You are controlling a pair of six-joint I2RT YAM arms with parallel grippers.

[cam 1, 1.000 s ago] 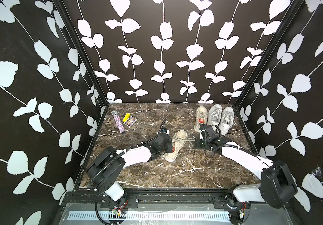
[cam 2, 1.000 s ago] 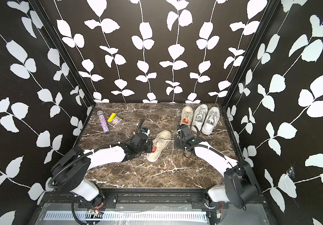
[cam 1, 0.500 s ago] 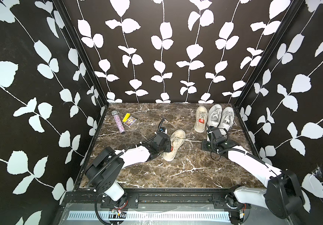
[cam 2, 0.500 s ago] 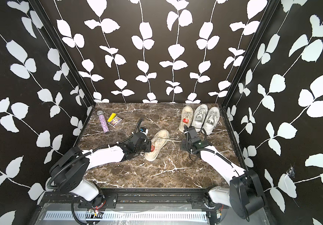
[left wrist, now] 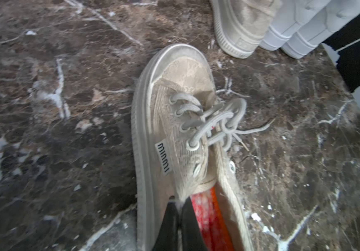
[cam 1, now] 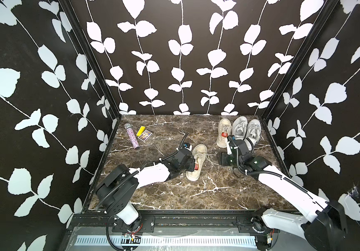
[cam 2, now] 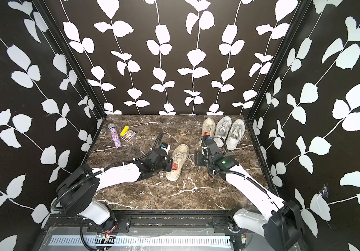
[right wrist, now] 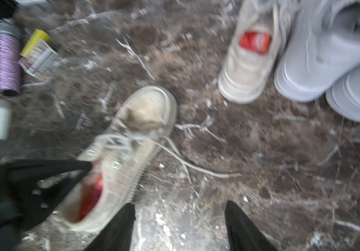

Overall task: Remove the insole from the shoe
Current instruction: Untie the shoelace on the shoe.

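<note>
Shows left tool (left wrist: 181, 204) clenched at collar of beige sneaker (left wrist: 174, 121) beside red insole (left wrist: 205, 213), right tool (right wrist: 180, 204) released alongside. Pin toe first, then peel insole heelward slowly.

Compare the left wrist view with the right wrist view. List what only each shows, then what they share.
Left wrist only: the black-lettered side label on the beige shoe.
Right wrist only: the purple tube, the card box, the right pincer, open and empty, and the red patch inside the second beige shoe.
Both: the beige shoe with its red insole, the left pincer shut on its collar, the second beige shoe's heel, the white sneakers and the marble table.
</note>
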